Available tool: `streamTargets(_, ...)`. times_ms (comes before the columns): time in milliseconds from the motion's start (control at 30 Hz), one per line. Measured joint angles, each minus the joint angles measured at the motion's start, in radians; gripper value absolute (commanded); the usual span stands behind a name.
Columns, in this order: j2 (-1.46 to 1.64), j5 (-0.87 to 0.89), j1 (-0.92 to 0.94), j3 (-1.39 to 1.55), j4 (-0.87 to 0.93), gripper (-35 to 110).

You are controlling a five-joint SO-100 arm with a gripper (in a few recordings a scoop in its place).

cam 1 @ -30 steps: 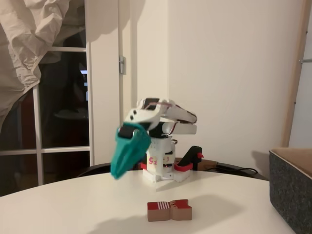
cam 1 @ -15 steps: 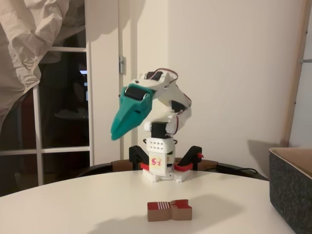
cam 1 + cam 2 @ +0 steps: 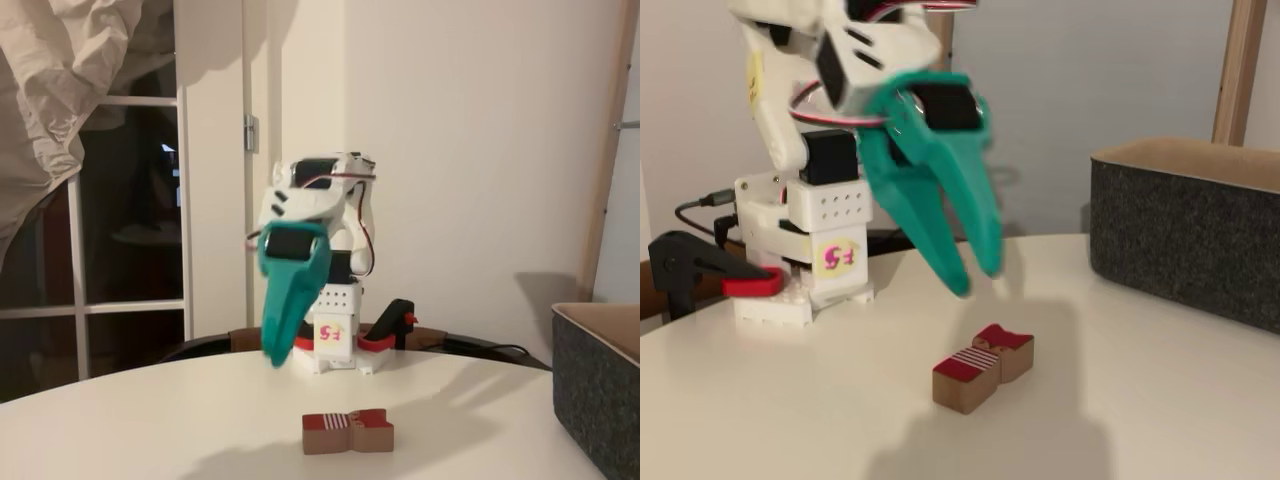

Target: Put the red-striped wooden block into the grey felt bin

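Claw [image 3: 975, 278] slightly parted, empty, tips pointing down, hanging above and just behind red-striped wooden block [image 3: 983, 366]. Block flat on white bench [image 3: 790, 400], untouched. Grey felt bin [image 3: 1185, 235] well apart, right. Risk: narrow opening lands on block's top or knocks it skidding; notched waist may slip out.

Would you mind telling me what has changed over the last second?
The arm swung the teal gripper toward the camera and tipped it downward, so it now hangs open above the table, short of the block. Nothing was grasped. The block and the grey bin stayed where they were.
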Motion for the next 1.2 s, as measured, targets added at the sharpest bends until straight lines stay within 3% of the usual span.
streamTargets(467, -0.14, -0.229, -0.1, -0.002, 0.279, 22)
streamTargets(767, -0.141, -0.236, -0.13, -0.002, 0.419, 23)
streamTargets(1200, -0.143, -0.276, -0.268, -0.008, 0.431, 29)
